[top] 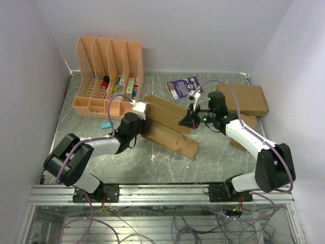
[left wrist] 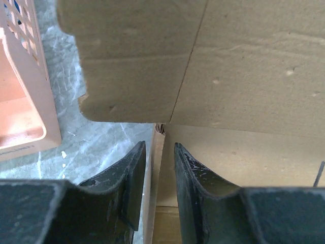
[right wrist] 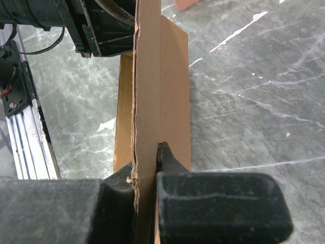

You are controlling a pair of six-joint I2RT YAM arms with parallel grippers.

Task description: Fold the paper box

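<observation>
The right gripper [right wrist: 144, 163] is closed tight on the paper box [right wrist: 152, 76]. It pinches an upright cardboard panel that runs straight out ahead of its fingertips, above the grey marbled table [right wrist: 254, 101]. At the far end of that panel, facing it, sits the left gripper [left wrist: 160, 148]. Its jaws stand a little apart, one on either side of a thin upright edge of the same box. Slim gaps show, so it straddles the edge without clearly pinching it. Just beyond its fingertips spread a wide creased panel and a rounded flap. Off to the left gripper's left stands a pink file rack [left wrist: 23, 101]. Behind the right gripper lies a larger cardboard box [top: 244, 99].
</observation>
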